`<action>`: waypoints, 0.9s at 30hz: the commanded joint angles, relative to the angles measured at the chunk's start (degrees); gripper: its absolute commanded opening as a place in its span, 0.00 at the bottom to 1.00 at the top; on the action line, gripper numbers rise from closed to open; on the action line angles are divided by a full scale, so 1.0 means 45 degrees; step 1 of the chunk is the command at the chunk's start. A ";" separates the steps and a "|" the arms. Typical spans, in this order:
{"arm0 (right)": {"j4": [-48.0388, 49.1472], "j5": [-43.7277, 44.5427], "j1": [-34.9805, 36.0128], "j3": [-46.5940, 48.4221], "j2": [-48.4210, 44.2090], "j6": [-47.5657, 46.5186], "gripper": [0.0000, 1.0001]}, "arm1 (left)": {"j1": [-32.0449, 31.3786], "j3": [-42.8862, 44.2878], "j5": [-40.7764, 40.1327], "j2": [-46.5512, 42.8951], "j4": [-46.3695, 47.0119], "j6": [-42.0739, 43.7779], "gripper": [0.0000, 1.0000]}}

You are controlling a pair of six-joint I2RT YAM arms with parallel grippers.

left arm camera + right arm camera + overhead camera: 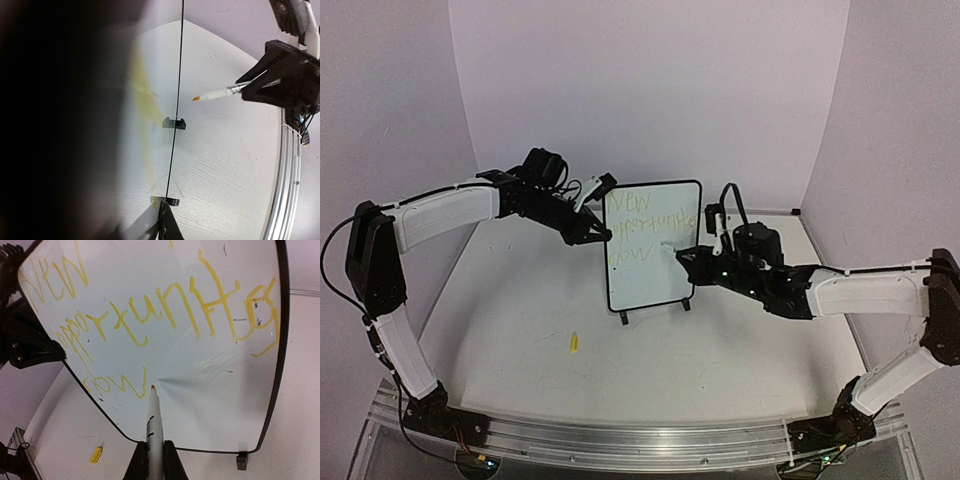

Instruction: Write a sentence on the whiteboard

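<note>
At mid-table [740,340], upright on its feet: whiteboard [655,270], yellow sentence [145,320] across its face. Left claw [603,236] pinching its left edge. Right claw [682,254] pinching marker [155,425], tip beside "now". Yellow cap [574,342] lying well apart, nearer the arms.

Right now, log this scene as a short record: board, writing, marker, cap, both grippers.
whiteboard: upright on two feet
sentence: yellow, three lines, ends in "now"
marker: uncapped, tip just short of the whiteboard
cap: yellow, lying on the table before the whiteboard
left gripper: shut on the whiteboard's left edge
right gripper: shut on the marker
</note>
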 commanded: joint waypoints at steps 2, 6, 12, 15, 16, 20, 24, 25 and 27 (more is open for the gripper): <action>0.0325 0.0897 -0.0281 -0.0576 -0.1625 -0.0210 0.00 | -0.0050 -0.0470 -0.2118 0.0023 -0.0532 0.0159 0.00; 0.0183 0.1102 -0.0422 -0.0798 -0.2205 -0.0256 0.00 | -0.0047 -0.0482 -0.2116 0.0093 -0.0492 0.0114 0.00; 0.0049 0.1195 -0.0431 -0.0903 -0.2620 -0.0386 0.00 | -0.0046 -0.0516 -0.2158 0.0055 -0.0450 0.0062 0.00; 0.0041 0.1321 -0.0439 -0.0992 -0.2772 -0.0406 0.00 | -0.0047 -0.0630 -0.2332 -0.0033 -0.0324 0.0003 0.07; 0.0045 0.1368 -0.0432 -0.1021 -0.2827 -0.0421 0.00 | -0.0047 -0.0701 -0.2439 -0.0078 -0.0225 -0.0021 0.10; 0.0043 0.1497 -0.0433 -0.1112 -0.2962 -0.0455 0.00 | -0.0047 -0.0977 -0.2743 -0.0288 0.0118 -0.0078 0.25; 0.0044 0.1604 -0.0434 -0.1240 -0.3149 -0.0515 0.00 | -0.0026 -0.1234 -0.3122 -0.0493 0.0419 -0.0125 0.38; 0.0048 0.1596 -0.0429 -0.1273 -0.3186 -0.0539 0.00 | -0.0027 -0.1282 -0.3135 -0.0556 0.0515 -0.0137 0.39; 0.0045 0.1569 -0.0432 -0.1314 -0.3259 -0.0602 0.00 | -0.0027 -0.1460 -0.3169 -0.0693 0.0728 -0.0166 0.40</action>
